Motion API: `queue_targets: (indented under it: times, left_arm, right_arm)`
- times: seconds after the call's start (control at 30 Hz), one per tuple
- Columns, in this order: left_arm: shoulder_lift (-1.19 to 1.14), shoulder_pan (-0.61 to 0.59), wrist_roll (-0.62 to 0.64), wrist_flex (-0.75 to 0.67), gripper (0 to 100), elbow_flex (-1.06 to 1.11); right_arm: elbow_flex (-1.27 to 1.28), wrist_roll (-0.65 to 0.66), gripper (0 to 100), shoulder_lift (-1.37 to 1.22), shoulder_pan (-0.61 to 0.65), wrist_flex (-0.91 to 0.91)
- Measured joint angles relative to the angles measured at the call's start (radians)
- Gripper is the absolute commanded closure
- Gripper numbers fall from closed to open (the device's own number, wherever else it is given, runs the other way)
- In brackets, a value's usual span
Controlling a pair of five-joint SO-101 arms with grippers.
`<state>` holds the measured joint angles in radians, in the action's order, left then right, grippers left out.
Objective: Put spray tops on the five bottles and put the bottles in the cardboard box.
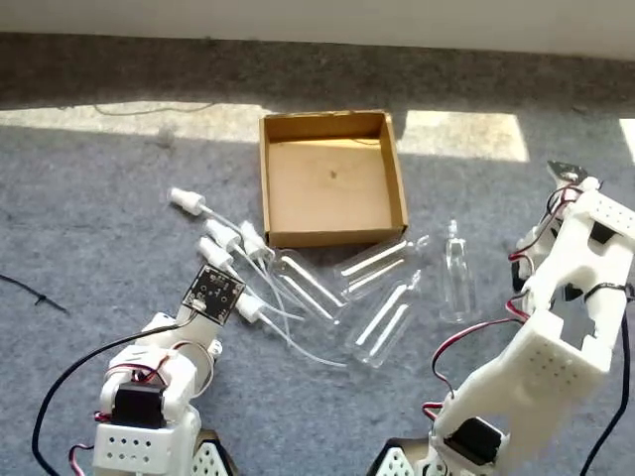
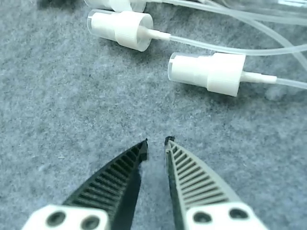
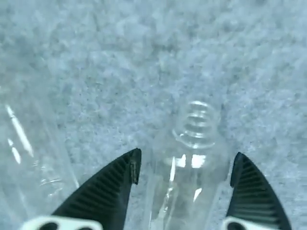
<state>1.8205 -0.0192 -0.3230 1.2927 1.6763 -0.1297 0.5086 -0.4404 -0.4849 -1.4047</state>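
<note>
Several clear bottles lie on the grey carpet in front of the cardboard box [image 1: 332,178], which stands open; one bottle [image 1: 455,273] lies apart to the right. Several white spray tops [image 1: 223,235] with long thin tubes lie to the box's left. My right gripper [image 3: 186,167] is open, and a bottle [image 3: 192,158] lies between its fingers with its threaded neck pointing away. My left gripper [image 2: 156,142] hovers just above the carpet, open by a narrow gap and holding nothing, a short way from two spray tops [image 2: 208,72] [image 2: 120,28].
The left arm [image 1: 164,387] stands at the near left and the right arm [image 1: 556,327] at the near right, rising high over the carpet. A black cable [image 1: 30,295] lies at the far left. Bare carpet stretches left of the spray tops.
</note>
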Motion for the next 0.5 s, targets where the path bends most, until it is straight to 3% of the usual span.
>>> queue_targets:
  times: [0.37, 0.5]
  left_arm:
    - [0.0, 0.0, 0.0, 0.0, 92, 0.0]
    - [0.0, 0.0, 0.0, 0.0, 92, 0.0]
  right_arm:
    - [0.0, 0.0, 73.2, -0.078, 0.0, 0.063]
    - [-0.002, -0.002, 80.8, -0.086, 0.0, 0.066]
